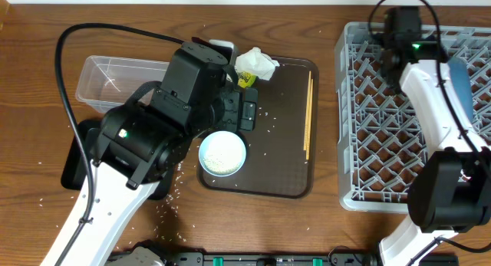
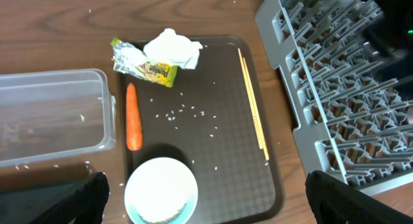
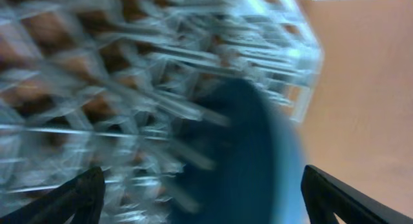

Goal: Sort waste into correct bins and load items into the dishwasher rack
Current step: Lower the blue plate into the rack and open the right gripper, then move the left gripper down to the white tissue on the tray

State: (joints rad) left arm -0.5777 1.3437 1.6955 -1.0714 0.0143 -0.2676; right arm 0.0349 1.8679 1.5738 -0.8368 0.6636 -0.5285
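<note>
We are logging, on the bench [image 1: 31, 59]: a brown serving tray [image 2: 219, 153] carrying the carrot [image 2: 133, 117], wrapper [image 2: 145, 66], tissue [image 2: 171, 48], scattered rice [image 2: 184, 111], chopsticks [image 2: 253, 104] and bowl [image 2: 160, 190]; a tub [image 2: 51, 114], clear, lying just beside the serving tray's left edge; a black tray [image 1: 69, 172] sitting nearer the robot, mostly under the left arm; and the rack [image 1: 383, 120] standing to the right, with the dish [image 1: 460, 88], dark blue, standing among its pegs. The left hand [image 2: 206, 179] is hanging above the serving tray's left edge, fingers spread wide and holding nothing, with the bowl lying below and between them. The right hand [image 3: 201, 169] is hanging over the rack, fingers likewise spread, facing the dish through heavy blur; we are not seeing whether it is touching it. We are judging the waste to be the left arm's work, since the right hand is sitting well apart, beyond the chopsticks. The carrot is lying ahead of the left hand, toward its left finger, with its long axis running straight away from the wrist and parallel to the tub's wall, so we are judging that the fingers are already lining up to close across its width. Wrapper and tissue are lying farther ahead, touching each other at the serving tray's far-left corner.
</note>
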